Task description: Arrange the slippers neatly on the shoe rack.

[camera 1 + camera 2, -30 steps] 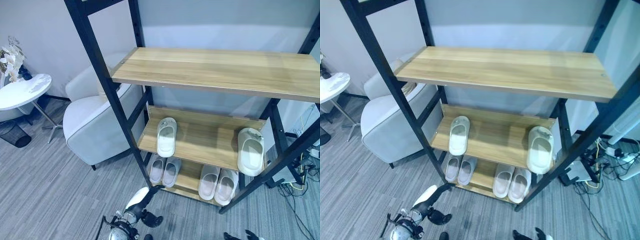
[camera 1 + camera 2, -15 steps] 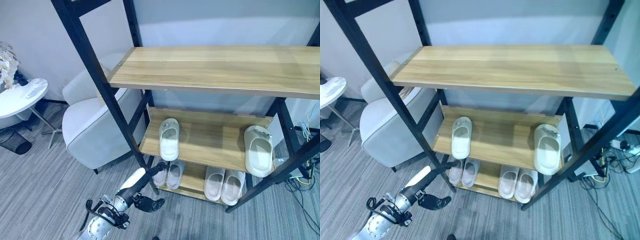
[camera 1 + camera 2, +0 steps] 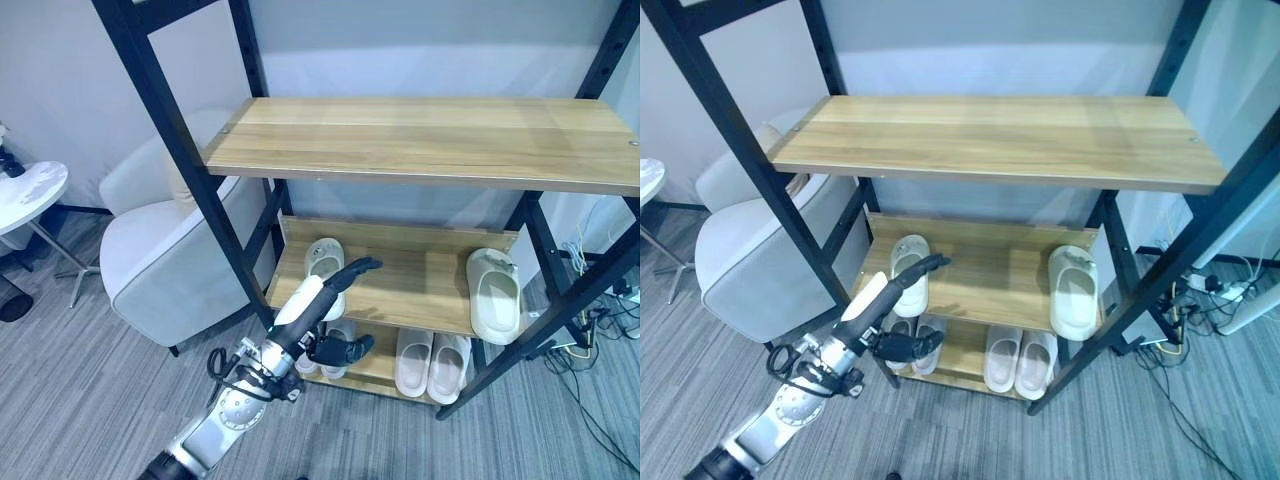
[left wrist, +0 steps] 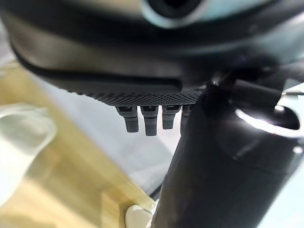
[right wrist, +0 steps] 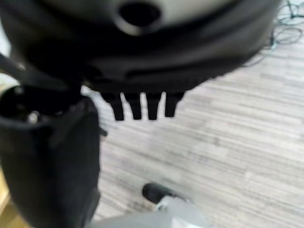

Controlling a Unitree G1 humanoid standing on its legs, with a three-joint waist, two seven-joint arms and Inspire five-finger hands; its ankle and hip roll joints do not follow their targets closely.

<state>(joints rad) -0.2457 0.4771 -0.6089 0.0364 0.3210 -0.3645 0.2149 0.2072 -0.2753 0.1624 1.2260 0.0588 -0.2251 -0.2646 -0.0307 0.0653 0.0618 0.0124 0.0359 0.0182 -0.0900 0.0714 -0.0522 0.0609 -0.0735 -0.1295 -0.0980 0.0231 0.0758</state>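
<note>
Since 1 s ago, left hand (image 3: 335, 310) has risen from floor level to front edge of shoe rack (image 3: 420, 135) mid shelf; fingers relaxed open, holding nothing.
L slipper (image 3: 322, 262) just past it at shelf's left end, R slipper (image 3: 493, 295) at right end, well apart; right hand (image 5: 142, 102) open over the floor. Slippers look like moulded foam: light, soft, smooth; prob. best gripped across the strap.

Six slippers sit on one shoe rack (image 3: 250, 270): two on the middle shelf, a left slipper (image 3: 322, 262) and a right slipper (image 3: 494, 296) well apart, and four on the bottom shelf in two pairs, a left pair (image 3: 916, 342) and a right pair (image 3: 433, 364). The rack has three wooden shelves. Beside it stand one armchair (image 3: 160, 260) and one round side table (image 3: 28, 192).
</note>
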